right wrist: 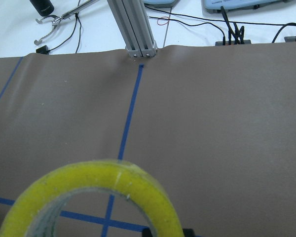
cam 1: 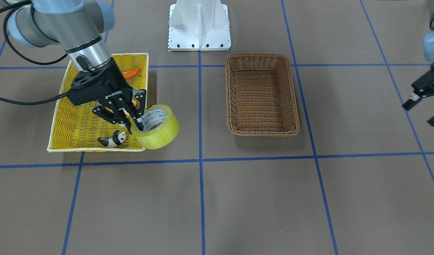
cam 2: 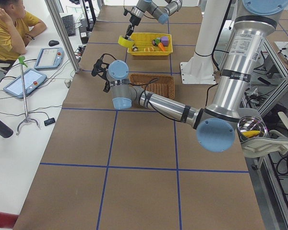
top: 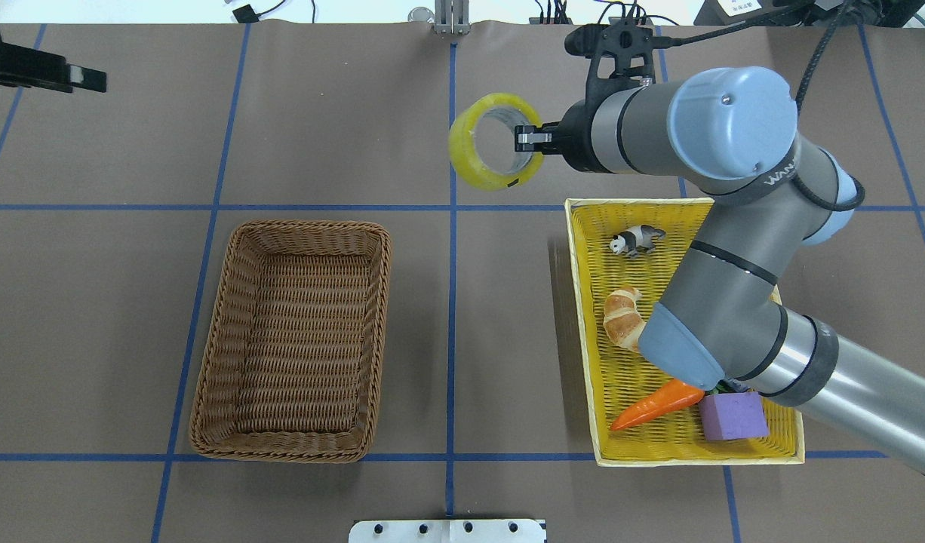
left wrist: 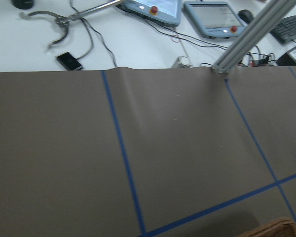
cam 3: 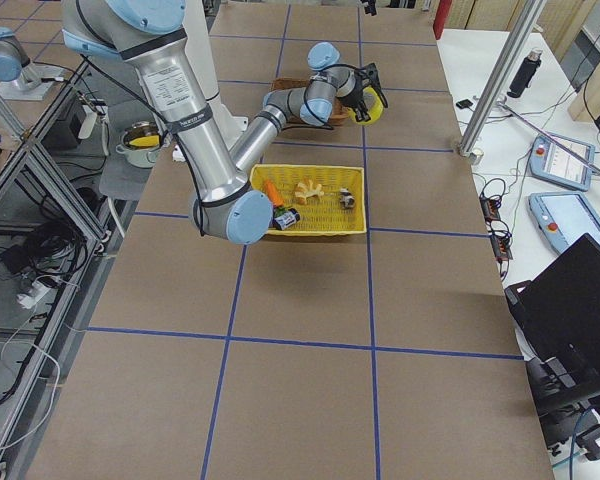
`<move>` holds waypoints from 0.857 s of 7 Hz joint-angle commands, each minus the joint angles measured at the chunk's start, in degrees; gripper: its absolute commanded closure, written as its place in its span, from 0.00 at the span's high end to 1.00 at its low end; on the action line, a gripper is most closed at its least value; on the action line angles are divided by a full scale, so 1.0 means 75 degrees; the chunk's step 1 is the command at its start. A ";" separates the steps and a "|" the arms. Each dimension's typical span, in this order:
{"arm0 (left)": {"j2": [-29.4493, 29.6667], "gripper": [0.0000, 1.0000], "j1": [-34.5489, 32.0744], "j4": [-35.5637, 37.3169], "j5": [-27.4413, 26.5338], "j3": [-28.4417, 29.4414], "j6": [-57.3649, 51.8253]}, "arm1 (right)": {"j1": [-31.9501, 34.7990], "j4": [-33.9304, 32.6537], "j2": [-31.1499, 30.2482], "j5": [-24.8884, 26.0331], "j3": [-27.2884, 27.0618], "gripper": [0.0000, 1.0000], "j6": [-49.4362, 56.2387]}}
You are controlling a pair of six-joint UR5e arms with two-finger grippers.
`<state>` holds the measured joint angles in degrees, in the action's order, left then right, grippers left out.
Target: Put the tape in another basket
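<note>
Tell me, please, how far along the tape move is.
Done: the tape is up out of the yellow tray, clamped in the right gripper by its wall. In hand: it hangs above the table beside the tray. To do: carry it to the empty brown basket and release. The left gripper is open, moving.

The right wrist view's bottom edge cuts off most of the tape [right wrist: 96,174].
</note>
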<state>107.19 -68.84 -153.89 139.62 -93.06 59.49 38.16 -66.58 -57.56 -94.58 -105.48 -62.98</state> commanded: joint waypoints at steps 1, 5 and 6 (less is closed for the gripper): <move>0.0776 0.99 0.1005 -0.0117 -0.0564 -0.0281 0.0970 | -0.0563 0.0610 0.0501 0.0738 0.0362 0.00 -0.0459; 0.0965 0.99 0.2860 -0.0713 -0.2184 -0.0623 0.1009 | -0.0916 0.1448 0.0994 0.0881 0.0986 0.00 -0.0485; 0.0965 0.99 0.2908 -0.0715 -0.2233 -0.0611 0.1009 | -0.0951 0.1448 0.1006 0.0869 0.0963 0.00 -0.0485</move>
<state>114.38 -48.17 -158.60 124.05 -97.82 67.04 31.45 -55.80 -50.35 -88.06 -98.18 -66.61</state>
